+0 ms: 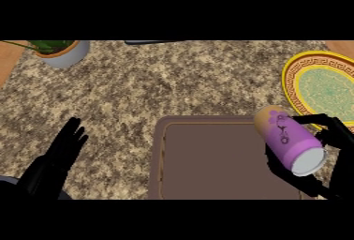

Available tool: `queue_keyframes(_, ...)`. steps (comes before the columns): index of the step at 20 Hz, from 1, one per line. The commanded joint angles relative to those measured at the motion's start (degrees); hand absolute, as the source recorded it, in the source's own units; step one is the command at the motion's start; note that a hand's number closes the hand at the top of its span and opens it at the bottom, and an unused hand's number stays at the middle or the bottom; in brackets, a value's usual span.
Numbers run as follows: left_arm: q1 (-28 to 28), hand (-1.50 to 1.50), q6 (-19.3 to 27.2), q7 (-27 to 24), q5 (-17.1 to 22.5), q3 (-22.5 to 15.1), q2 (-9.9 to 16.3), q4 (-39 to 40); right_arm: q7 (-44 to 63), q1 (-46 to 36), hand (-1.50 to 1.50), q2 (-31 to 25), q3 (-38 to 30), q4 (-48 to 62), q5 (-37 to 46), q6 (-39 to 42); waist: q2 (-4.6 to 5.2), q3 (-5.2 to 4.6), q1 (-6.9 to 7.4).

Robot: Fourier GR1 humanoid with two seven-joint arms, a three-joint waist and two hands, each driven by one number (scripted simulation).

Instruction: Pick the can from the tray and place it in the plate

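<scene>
A purple and tan can [287,138] is tilted over the right edge of the brown tray [207,159], its silver end toward me. My right hand [330,140] is shut on it, fingers on its far side and thumb curled under it near the tray's right rim. The yellow-rimmed plate [296,75] with a green centre lies on the counter at the upper right, just beyond the can. My left hand [59,154] rests open at the lower left, fingers pointing up, well left of the tray.
A grey pot with a green plant [63,51] stands at the back left corner. Wooden surfaces [10,58] show at the counter's far left and top right edges. A dark object [149,42] lies at the back edge.
</scene>
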Motion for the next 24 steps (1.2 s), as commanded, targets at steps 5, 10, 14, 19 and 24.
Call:
queue_keyframes(5,-0.07,0.0,-0.31,-0.2,0.96,-1.85,-2.65,9.97,-9.27,-0.01,1.5,-3.73,-12.97,12.46,-7.56,-7.57,1.71,-2.87,1.38)
queue_keyframes(10,-2.75,0.0,-0.66,0.3,0.77,-3.09,-2.2,9.66,-15.17,-5.58,1.5,-6.75,-19.17,22.32,-16.08,-6.95,2.24,-2.79,3.1)
queue_keyframes(14,-4.69,0.0,-1.22,0.42,1.58,-2.61,-1.77,11.33,-22.91,-7.36,1.5,-7.2,-21.36,28.75,-22.14,-6.44,2.18,-2.75,3.14)
queue_keyframes(19,-6.68,0.0,0.33,1.93,1.15,-4.6,-2.6,11.57,-30.36,-12.21,1.5,-9.78,-26.85,38.45,-29.45,-2.33,2.37,-2.7,3.76)
queue_keyframes(24,-7.16,0.0,-0.11,1.77,0.99,-5.84,-2.0,10.74,-29.22,-12.28,-1.5,-13.61,-23.54,53.0,-30.47,10.72,2.91,-2.9,6.59)
